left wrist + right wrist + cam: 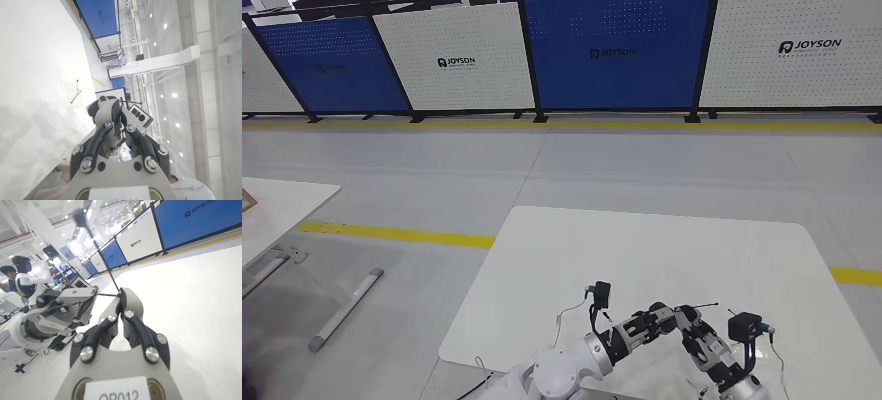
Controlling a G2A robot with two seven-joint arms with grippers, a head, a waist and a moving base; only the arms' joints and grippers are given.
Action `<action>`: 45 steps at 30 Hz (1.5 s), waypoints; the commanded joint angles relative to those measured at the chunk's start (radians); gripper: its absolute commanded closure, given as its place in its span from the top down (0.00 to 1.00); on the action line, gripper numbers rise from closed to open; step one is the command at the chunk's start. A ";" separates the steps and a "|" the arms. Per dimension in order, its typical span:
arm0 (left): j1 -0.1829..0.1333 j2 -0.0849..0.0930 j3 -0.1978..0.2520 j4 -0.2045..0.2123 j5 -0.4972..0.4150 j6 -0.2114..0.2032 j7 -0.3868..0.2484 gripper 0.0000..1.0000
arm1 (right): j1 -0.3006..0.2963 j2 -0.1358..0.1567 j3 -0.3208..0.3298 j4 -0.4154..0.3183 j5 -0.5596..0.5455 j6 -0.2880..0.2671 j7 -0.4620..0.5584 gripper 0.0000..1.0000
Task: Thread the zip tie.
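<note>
The zip tie (105, 262) is up in the air above the desk (189, 313), held by both arms. The right claw (121, 298) is clenched on it mid-frame in its wrist view. From there one strand runs to the head in the upper left, and another runs sideways to the left claw (95, 291), which looks clamped on the other end. I'd say it's the lining-up stage, nothing threaded yet. The next move looks like curling the tail round into the head's slot, and that needs fine aim.

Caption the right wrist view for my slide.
Right gripper and left gripper pinch a black zip tie above the white table.
</note>
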 commanded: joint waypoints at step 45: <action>0.025 0.003 -0.013 -0.033 0.074 -0.006 0.053 0.36 | -0.001 -0.012 -0.004 -0.003 -0.072 0.030 0.013 0.00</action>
